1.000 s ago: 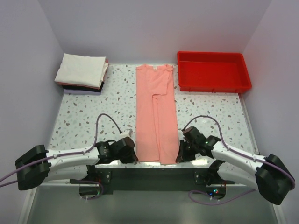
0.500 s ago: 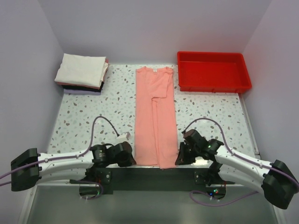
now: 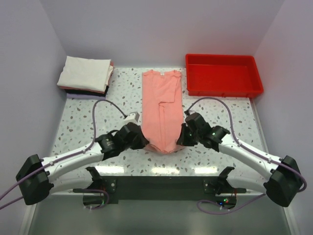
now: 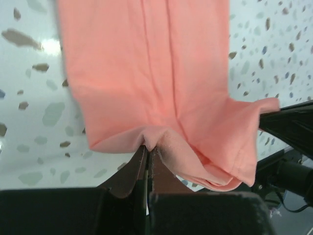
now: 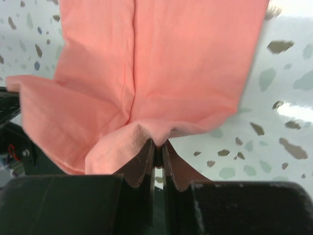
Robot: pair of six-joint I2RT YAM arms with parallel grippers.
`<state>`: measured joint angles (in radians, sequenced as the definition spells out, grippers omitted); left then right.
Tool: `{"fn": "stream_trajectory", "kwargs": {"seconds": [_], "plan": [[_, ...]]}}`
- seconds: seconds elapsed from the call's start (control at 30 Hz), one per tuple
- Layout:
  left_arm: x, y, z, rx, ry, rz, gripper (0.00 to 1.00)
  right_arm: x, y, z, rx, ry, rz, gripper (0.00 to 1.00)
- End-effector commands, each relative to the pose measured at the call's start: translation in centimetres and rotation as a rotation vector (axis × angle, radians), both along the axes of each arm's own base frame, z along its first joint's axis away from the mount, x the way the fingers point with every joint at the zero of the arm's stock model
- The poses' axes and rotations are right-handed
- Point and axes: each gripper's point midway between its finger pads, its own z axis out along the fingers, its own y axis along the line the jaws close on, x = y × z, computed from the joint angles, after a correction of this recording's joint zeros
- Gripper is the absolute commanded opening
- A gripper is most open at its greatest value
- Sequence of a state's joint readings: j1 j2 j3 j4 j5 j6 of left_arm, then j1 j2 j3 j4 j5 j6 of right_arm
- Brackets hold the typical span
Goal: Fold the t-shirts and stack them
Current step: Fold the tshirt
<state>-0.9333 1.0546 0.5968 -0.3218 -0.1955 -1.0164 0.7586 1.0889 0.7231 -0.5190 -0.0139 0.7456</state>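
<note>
Roughly midway: left gripper (image 3: pixel 142 140) and right gripper (image 3: pixel 182 139) each pinch the near hem of the salmon-pink t-shirt (image 3: pixel 161 100) (sides folded in); crosswise folding and stacking remain

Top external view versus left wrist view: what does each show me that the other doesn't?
Only top external: the folded stack of white, black and lavender t-shirts, the red plastic tray, and the salmon-pink cotton t-shirt's collar end lying flat. Only left wrist: the hem puckered between the left gripper's shut fingers. Both: that shirt's lifted near end and the speckled table.
</note>
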Motion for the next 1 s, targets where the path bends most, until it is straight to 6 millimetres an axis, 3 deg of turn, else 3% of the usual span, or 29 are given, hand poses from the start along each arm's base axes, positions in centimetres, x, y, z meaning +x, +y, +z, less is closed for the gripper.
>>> {"fn": "stream_trajectory", "kwargs": {"seconds": [0.0, 0.1, 0.2, 0.4, 0.67, 0.8, 0.97], "plan": [[4.4, -1.3, 4.6, -0.012, -0.177, -0.019, 0.00, 4.2, 0.1, 2.7, -0.039, -0.148, -0.024, 0.06], [7.7, -0.8, 5.6, -0.025, -0.203, 0.019, 0.00, 7.0, -0.3, 3.9, -0.073, -0.208, -0.057, 0.07], [9.5, -0.7, 5.5, -0.012, -0.198, 0.030, 0.00, 9.4, -0.9, 4.6, -0.117, -0.243, -0.103, 0.07], [14.3, -0.4, 7.8, -0.016, -0.275, 0.068, 0.00, 13.6, -0.9, 6.0, -0.099, -0.282, -0.139, 0.07], [18.1, 0.2, 6.8, 0.017, -0.252, 0.078, 0.00, 17.4, -0.8, 6.4, -0.082, -0.290, -0.147, 0.07], [19.8, 0.7, 6.7, 0.023, -0.253, 0.097, 0.00, 19.2, -0.9, 5.4, -0.091, -0.263, -0.144, 0.07], [21.2, 0.5, 5.0, 0.031, -0.217, 0.076, 0.00, 20.8, -0.7, 4.5, -0.078, -0.238, -0.141, 0.07]]}}
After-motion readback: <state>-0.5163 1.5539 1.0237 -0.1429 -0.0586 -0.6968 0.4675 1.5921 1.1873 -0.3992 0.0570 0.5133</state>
